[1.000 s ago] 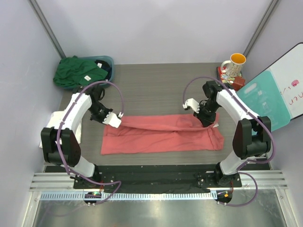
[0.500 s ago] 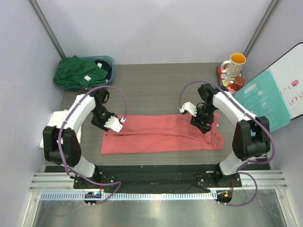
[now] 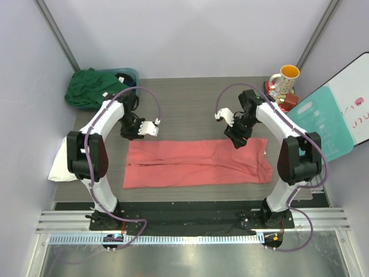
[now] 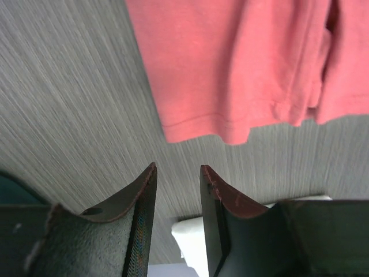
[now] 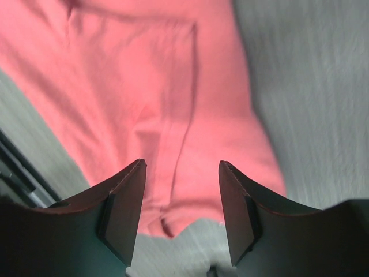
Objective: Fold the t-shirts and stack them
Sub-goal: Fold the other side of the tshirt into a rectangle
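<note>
One coral-red t-shirt (image 3: 196,163) — outside both jaws.

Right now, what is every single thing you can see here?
coral-red t-shirt: one, coral-red, mid-table, folded long
dark green t-shirt: one, dark green, heaped on the tub
white t-shirt: one, white, table's left edge
teal tub: one, teal, far left corner
mug: one, white with yellow inside, far right corner
small red things: count unclear, red, beside the mug
teal board: one, teal, leaning at right
whiteboard: one, white, behind that board
table: one, grey wood-grain, beneath the shirts
left gripper: one, dark, open beside the coral-red shirt's corner
right gripper: one, dark, open above that shirt
</note>
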Controlling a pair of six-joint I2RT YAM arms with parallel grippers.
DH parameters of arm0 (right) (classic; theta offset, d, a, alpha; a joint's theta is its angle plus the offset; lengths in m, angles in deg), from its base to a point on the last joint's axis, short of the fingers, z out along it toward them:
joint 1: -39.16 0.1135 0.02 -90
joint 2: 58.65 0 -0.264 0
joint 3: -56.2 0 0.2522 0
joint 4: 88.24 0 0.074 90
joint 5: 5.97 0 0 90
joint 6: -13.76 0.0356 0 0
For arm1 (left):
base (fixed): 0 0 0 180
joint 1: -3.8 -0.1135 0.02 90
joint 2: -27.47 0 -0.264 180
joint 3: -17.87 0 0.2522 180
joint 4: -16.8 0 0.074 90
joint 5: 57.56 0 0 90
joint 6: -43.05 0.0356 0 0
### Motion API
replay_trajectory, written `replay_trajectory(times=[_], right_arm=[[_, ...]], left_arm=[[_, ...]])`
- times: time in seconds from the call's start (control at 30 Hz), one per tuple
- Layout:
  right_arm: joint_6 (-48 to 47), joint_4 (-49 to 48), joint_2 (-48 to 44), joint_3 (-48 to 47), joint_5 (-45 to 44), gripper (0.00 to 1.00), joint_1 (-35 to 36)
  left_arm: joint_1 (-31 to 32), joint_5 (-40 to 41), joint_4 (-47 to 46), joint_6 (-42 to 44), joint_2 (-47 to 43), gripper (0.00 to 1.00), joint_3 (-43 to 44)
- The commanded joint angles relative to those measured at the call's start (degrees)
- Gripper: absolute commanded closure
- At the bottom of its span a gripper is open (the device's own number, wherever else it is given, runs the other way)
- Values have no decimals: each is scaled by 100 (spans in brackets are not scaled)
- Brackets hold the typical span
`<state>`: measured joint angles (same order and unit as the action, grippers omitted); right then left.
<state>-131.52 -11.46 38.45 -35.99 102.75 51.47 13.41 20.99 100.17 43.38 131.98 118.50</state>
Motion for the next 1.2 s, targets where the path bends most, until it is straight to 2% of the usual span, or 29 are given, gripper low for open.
replay_trajectory(times=[0.0,0.27,0.47,0.83,1.03,1.17], right_arm=[[229,-256,642,-646,483,43,-1],[282,-282,1522,-1165,1028,46,-1],[238,-300,1470,-1026,1098,46,60],[325,-651,1540,-867,1037,47,166],[343,-721,1514,-902,941,47,157],[361,-721,1479,-911,879,47,157]], left_arm=[[76,-51,-684,-349,-255,64,-284],[199,159,-694,-603,-291,63,-241],[217,169,122,-675,-387,59,5],[331,178,967,-296,-695,49,-785],[367,309,406,-244,-731,48,-1478],[367,301,273,-374,-529,48,-1533]])
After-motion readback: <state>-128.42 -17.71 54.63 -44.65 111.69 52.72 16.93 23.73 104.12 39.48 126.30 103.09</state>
